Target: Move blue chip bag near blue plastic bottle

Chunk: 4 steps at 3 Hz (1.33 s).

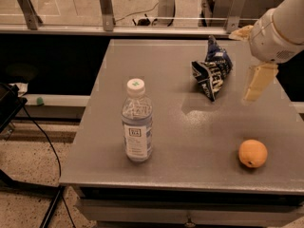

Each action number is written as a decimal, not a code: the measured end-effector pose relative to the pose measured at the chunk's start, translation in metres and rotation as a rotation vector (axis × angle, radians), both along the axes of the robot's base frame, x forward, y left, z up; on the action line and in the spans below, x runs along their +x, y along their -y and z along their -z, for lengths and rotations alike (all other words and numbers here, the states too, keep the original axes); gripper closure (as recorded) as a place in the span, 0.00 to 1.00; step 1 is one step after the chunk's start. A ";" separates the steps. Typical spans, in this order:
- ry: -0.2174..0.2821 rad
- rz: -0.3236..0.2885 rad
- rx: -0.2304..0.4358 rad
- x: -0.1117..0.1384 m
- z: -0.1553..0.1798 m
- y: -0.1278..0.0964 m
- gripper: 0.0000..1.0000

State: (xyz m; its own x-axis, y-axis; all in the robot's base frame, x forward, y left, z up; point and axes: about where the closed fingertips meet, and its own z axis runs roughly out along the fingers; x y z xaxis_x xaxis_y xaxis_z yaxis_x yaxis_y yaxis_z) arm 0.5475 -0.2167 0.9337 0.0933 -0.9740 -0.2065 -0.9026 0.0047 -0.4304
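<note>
The end effector (pixel 257 83) is seen at the right edge of the table (pixel 190 141), hung from the white arm that enters from the upper right. It is held above the surface on the far right side. It stands fully open. Nothing is seen to be held in it.

The blue chip bag (pixel 212 72) is found on the far right part of the table. It lies to the left of the end effector, close beside it, and no contact between the two is seen. The bag is crumpled and partly propped up. Its long axis is judged to run roughly from far to near, with the pointed near end turned slightly to the left.

The blue plastic bottle (pixel 137 125) is stood upright on the near left part of the table, well apart from the bag. An orange (pixel 252 153) is set on the near right, nearer than the end effector and clear of the line between bag and bottle.

The coming move is judged to turn on one relation: the bag is to be reached by a short shift to the left and downward. A grasp across the bag's narrow width is likely to be favoured. From there the bag is to be carried left and nearer, toward the bottle. The task is judged as not yet begun, since the bag is untouched and far from the bottle.
</note>
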 end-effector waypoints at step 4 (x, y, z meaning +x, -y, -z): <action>-0.017 -0.257 -0.057 0.072 0.076 -0.049 0.61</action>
State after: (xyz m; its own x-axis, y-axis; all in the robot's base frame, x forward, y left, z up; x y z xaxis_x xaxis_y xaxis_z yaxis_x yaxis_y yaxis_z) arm 0.6200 -0.1682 0.8580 0.3364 -0.9287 -0.1561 -0.8781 -0.2495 -0.4082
